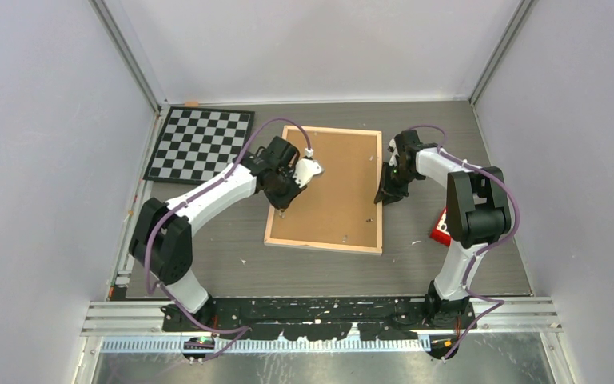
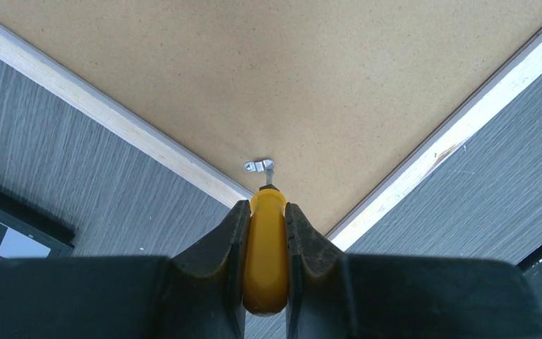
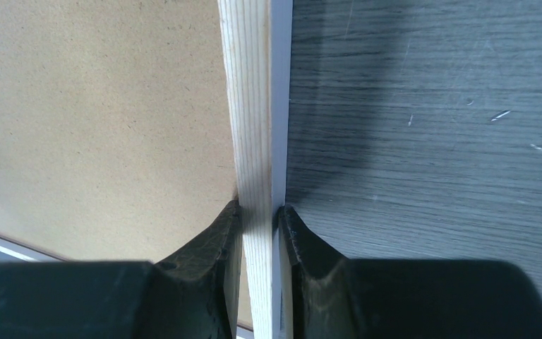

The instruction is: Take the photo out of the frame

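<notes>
At the centre of the tabletop the frame lies face-down with its brown fibreboard panel uppermost. The photo is out of sight, presumably under that panel. The left claw is clenched on a yellow-handled tool, whose metal tip meets a small silver tab near a corner on the frame's left side. The right claw is clamped across the pale wood rim on the opposite side, steadying the frame.

The likeliest trouble is the tip skating off the tab, since it bears on a very small fitting. It could then gouge the soft panel or jab past the rim onto the tabletop. A sideways push on the tab could also drag the whole frame if the right claw's narrow hold on the rim slips. Too much force might bend the tab rather than turn it.

The checkerboard sits just off the frame's far-left corner, close to the left arm's forearm, so swinging that way is tight. A red object lies beside the right arm, near the frame's near-right corner. Between the frame's near edge and the arm bases there is open room.
</notes>
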{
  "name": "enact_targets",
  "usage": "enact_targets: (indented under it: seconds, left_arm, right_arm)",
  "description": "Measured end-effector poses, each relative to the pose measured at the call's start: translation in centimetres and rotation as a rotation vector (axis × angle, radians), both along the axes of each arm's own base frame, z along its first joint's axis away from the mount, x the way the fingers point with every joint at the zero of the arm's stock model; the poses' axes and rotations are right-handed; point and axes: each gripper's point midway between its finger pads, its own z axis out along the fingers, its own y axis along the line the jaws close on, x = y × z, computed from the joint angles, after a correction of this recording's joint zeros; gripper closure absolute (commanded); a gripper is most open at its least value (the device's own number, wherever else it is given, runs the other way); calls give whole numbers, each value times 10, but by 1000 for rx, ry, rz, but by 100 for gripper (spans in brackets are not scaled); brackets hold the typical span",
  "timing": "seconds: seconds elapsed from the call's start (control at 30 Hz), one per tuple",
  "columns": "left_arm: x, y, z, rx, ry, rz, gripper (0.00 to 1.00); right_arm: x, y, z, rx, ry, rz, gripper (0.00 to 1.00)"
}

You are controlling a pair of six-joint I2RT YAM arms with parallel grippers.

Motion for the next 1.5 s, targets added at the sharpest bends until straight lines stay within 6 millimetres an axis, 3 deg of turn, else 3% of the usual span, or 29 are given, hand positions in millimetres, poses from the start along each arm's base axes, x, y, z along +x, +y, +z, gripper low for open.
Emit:
enact_targets:
  seconds: [0.3, 0.53, 0.7, 0.9, 1.03, 1.3, 1.37, 1.5]
  left_arm:
    - [12, -7, 4, -58, 31, 48, 100]
    - [36, -18, 34, -173, -5, 67, 100]
    - [66, -9, 66, -237, -67, 117, 100]
    - [115, 23, 97, -267, -159, 220, 100]
    - [134, 37, 92, -238, -177, 255, 100]
    - [149, 38, 75, -189, -175, 229, 100]
    - [154, 39, 72, -173, -180, 218, 100]
    - [165, 40, 63, -137, -190, 203, 100]
  right_arm:
    - [0, 0, 0, 0, 9, 3, 99]
    - [0, 0, 0, -3, 11, 16, 100]
    - [0, 1, 0, -36, 9, 88, 100]
    - [0, 3, 1, -135, -27, 199, 100]
    - [-3, 17, 1, -138, -37, 247, 100]
    - [-18, 40, 1, -115, -38, 315, 99]
    - [-19, 40, 1, -111, -37, 312, 93]
    - [-19, 41, 2, -107, -34, 302, 69]
